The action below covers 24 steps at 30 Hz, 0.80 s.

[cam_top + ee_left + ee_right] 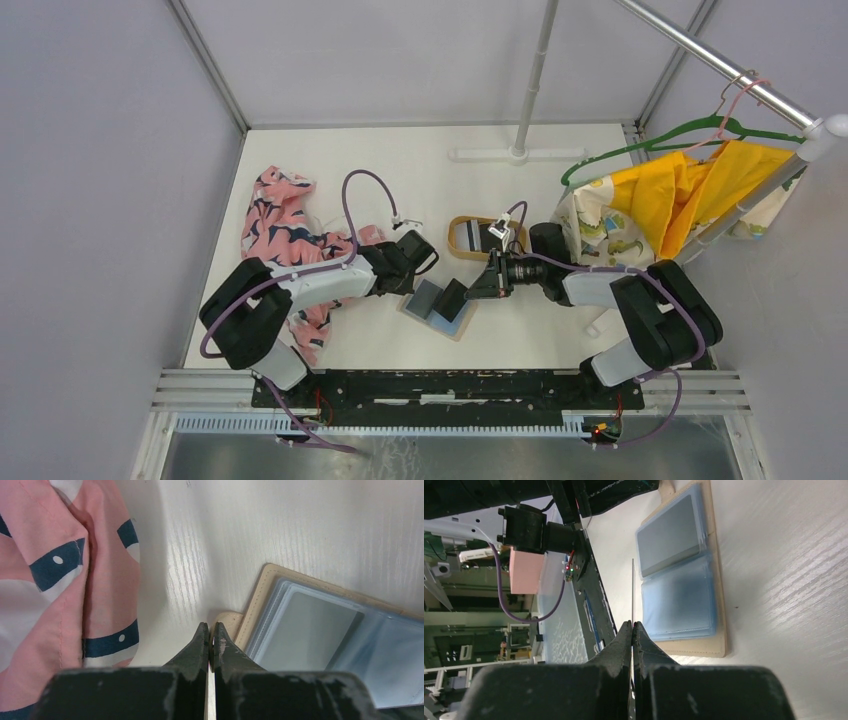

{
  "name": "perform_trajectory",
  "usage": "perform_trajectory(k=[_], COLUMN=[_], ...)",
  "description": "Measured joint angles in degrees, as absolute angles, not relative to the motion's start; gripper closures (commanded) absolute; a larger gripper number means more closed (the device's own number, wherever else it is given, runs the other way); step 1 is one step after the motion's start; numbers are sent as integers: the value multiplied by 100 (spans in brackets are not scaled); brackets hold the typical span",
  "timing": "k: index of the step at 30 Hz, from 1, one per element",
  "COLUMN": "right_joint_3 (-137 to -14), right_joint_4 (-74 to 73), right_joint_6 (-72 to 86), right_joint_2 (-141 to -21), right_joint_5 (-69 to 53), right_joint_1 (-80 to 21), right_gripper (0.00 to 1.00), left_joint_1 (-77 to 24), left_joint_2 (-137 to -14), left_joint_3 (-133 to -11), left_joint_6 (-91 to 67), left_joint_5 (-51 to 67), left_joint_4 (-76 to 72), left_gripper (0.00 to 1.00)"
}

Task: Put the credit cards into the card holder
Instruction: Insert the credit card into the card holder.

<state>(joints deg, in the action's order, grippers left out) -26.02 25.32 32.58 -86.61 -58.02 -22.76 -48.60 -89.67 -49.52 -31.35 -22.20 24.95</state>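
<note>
The tan card holder (455, 330) lies open on the table, grey-blue panels up. It also shows in the left wrist view (260, 597) and the right wrist view (721, 580). My left gripper (407, 283) (211, 626) is shut on its small tan tab (231, 621). My right gripper (473, 290) (632, 624) is shut on a dark credit card (452, 298), seen edge-on (632, 585), tilted above the holder's middle. A grey card (671, 535) sits in one pocket. More cards (494, 236) lie in the oval tray (456, 240).
A pink patterned cloth (285, 225) (50, 580) lies left of the holder, under my left arm. A yellow garment (690, 195) on a green hanger hangs at the right. An upright pole (530, 90) stands at the back. The metal rail (450, 385) runs along the near edge.
</note>
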Motion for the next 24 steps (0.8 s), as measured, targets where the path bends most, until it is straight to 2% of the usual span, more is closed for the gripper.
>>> perform_trajectory(k=[8,10,14,16,20,22,24], right_joint_3=[-2469,-2447,-2436,-2410,-2327,-2298,-2281], right_joint_4=[2755,2759,2768,2810,2926,2974,3028], right_joint_6=[3795,3839,3909,3977,4123,4198,4268], right_joint_2=[-8729,-8759,-8868,-8925,-8986,-9000,-9008], right_joint_5=[-5509,-5446,-5319,-5264,-5199,-5172,-5162], right_joint_1=[-2355,-2373,-2401,-2401,-2401,-2401,-2401], right_gripper=[100,100,100,100,100,100,100], left_joint_1=[-4858,-4858,-4856,-4856,-4856,-4856,-4856], left_joint_2=[-8958,-8945,-8836,-8702,-8246,-7966,-7712], left_joint_3=[-4912,-4882,-4834,-4834,-4810,-4731,-4582], left_joint_6=[-3118,-3118,-3111,-3107,-3105,-3103,-3100], left_joint_5=[-2139,-2112,-2078,-2051,-1959,-1835,-1616], left_joint_4=[2375,2344,2362,2364,2309,2163,1907], left_gripper=[95,84,50,42,39,43,52])
